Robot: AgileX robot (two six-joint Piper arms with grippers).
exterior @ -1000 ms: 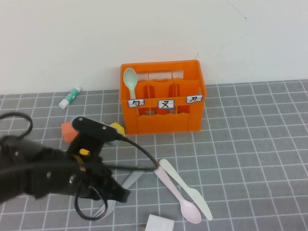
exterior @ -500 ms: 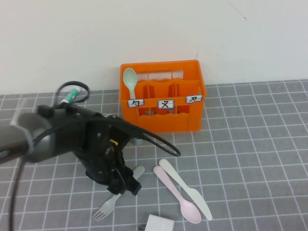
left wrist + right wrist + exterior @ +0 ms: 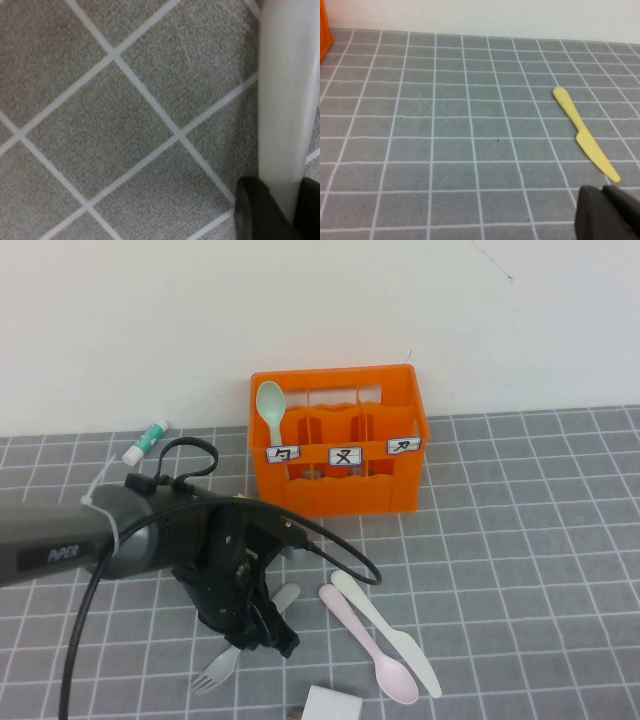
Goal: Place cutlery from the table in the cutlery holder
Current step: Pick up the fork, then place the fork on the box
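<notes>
The grey fork [image 3: 222, 665] lies on the table [image 3: 520, 540], its handle under my left gripper [image 3: 266, 628]. In the left wrist view the pale fork handle [image 3: 285, 95] runs between the two dark fingers [image 3: 260, 210] of the left gripper [image 3: 295, 195], which press on both sides of it. The pale pink spoon [image 3: 368, 643] and the cream-white knife [image 3: 388, 633] lie side by side to the right of it. The mint green spoon [image 3: 270, 405] stands in the left compartment of the orange cutlery holder [image 3: 340, 495]. My right gripper [image 3: 609, 212] is shut, empty and high over the table.
A white-green tube [image 3: 147, 440] lies by the back wall on the left. A white card [image 3: 331, 706] sits at the front edge. A yellow knife [image 3: 585, 134] lies on the table just ahead of the right gripper. An edge of the holder [image 3: 324, 30] shows there.
My left arm has swung forward and right, come down over the fork's handle and settled there. The cutlery on the table and the holder have not moved.
</notes>
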